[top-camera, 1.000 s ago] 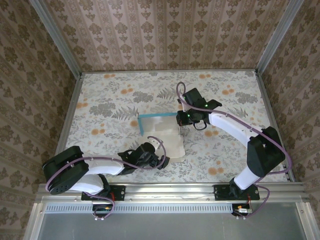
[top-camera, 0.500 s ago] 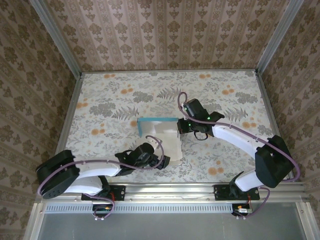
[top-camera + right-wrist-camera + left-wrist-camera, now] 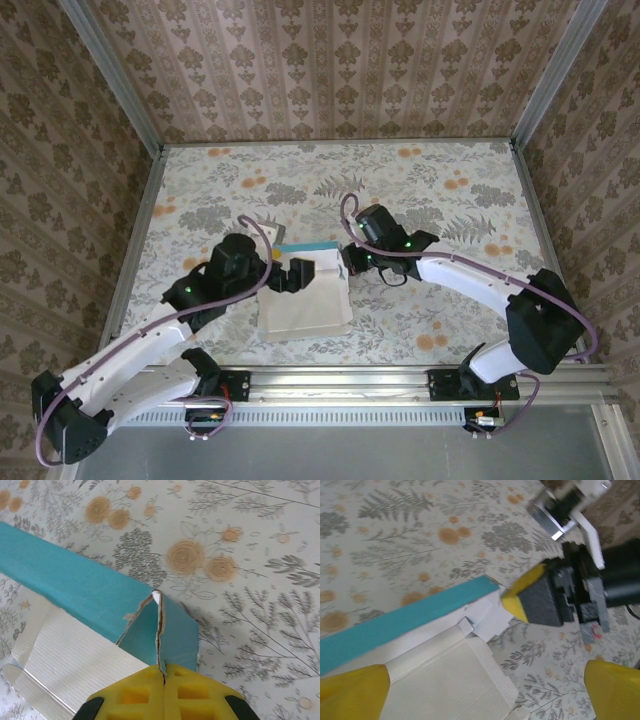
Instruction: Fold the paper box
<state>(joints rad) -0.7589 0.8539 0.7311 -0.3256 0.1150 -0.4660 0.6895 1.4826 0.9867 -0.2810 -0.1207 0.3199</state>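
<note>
Half-formed paper box [image 3: 305, 298] — white inside up, right hand [image 3: 164, 679] pinching corner

even soft light, slight wrist-view blur

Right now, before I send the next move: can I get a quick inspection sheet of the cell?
Surface: floral table cover, lying flat.
Job's things: paper box mid-table, white face up, blue far wall raised; folding not yet finished.
Clutter: nothing seen.
Grippers: right gripper shut on the paper box's far right blue corner flap; left gripper open over the box's left side, holding nothing.
Cables: purple cables loop along both arms.
Surroundings: patterned walls on three sides; metal rail at the near edge.
</note>
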